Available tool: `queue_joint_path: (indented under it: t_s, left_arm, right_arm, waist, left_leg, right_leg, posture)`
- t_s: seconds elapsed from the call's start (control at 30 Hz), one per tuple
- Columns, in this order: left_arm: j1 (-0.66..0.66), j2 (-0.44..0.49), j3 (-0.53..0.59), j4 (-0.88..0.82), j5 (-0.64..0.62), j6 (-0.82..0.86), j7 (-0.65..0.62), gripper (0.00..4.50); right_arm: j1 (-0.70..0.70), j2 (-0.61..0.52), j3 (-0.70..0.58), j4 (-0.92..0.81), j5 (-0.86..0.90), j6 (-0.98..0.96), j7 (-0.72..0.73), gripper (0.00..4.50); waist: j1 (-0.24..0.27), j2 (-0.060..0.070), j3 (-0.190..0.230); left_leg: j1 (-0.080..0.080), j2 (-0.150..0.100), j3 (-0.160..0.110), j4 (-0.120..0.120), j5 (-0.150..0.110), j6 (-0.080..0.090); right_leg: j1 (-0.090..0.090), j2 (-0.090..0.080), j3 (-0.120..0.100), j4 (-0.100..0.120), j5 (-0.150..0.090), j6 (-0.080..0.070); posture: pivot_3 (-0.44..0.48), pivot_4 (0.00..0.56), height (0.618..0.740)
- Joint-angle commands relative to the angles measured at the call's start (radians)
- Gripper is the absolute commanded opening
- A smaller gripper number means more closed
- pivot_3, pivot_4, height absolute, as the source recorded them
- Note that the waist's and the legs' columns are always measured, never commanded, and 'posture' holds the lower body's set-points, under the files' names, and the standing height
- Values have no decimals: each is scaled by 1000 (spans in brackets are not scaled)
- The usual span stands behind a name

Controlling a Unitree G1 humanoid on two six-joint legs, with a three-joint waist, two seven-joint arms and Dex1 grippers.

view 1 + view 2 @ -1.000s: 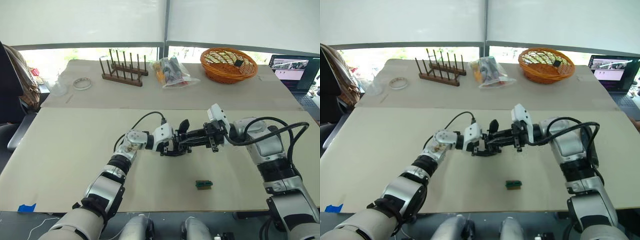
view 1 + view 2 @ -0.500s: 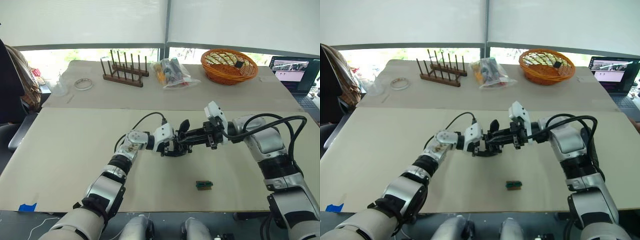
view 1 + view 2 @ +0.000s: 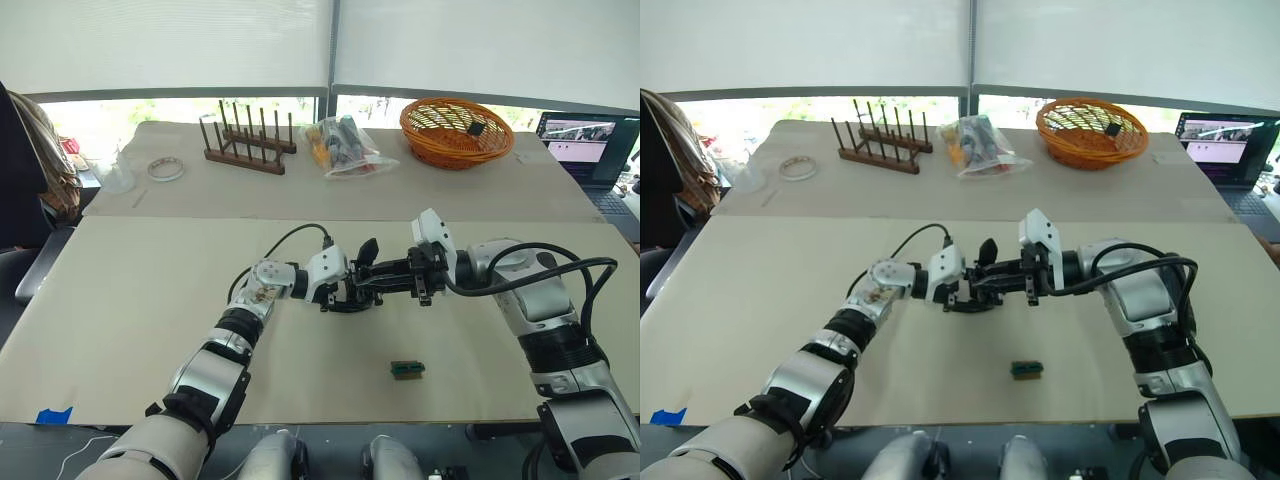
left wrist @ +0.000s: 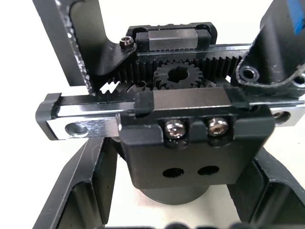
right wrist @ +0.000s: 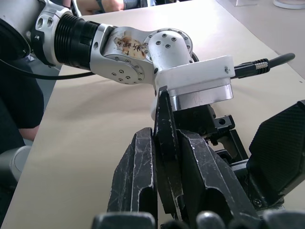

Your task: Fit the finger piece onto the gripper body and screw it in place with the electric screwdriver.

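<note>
At mid-table my left gripper (image 3: 340,293) is shut on the gripper body (image 4: 195,143), a black block with a silvery rail and toothed racks; its fingers flank the round base. A pointed black finger (image 3: 368,250) sticks up from the body. My right gripper (image 5: 164,136) reaches in from the right, shut on the finger piece (image 5: 162,109), a thin black wedge. The wedge's tip is up against the gripper body (image 3: 357,290), just below my left wrist's white housing. The electric screwdriver is out of view.
A small green block (image 3: 406,369) lies near the front edge. On the far table stand a wooden peg rack (image 3: 245,140), a tape roll (image 3: 165,168), a plastic bag of items (image 3: 345,145) and an orange basket (image 3: 457,130). A laptop (image 3: 590,140) is far right.
My right forearm shifted slightly up and back again, its fingertips staying at the gripper body. The left arm and the body have not moved.
</note>
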Motion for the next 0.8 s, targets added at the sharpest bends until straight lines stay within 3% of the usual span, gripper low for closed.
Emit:
queue_joint_path:
  t_s: [0.03, 0.8]
  left_arm:
    - [-13, 27, -6, 9, 13, 2, -20, 2626]
    - [-13, 29, -8, 2, 14, 0, -29, 2626]
  right_arm:
    - [61, -26, 72, 94, -75, 27, 15, 305]
    - [56, -3, 52, 106, -75, -81, 10, 305]
  waist:
    - [0, 0, 0]
    - [-2, 0, 0]
  left_leg:
    - [0, 0, 0, 0, 0, 0]
    - [0, 0, 0, -1, 0, 0]
  right_leg:
    - [0, 0, 0, 0, 0, 0]
    - [0, 0, -1, -1, 0, 0]
  posture:
    - [0, 150, 740]
    - [0, 150, 740]
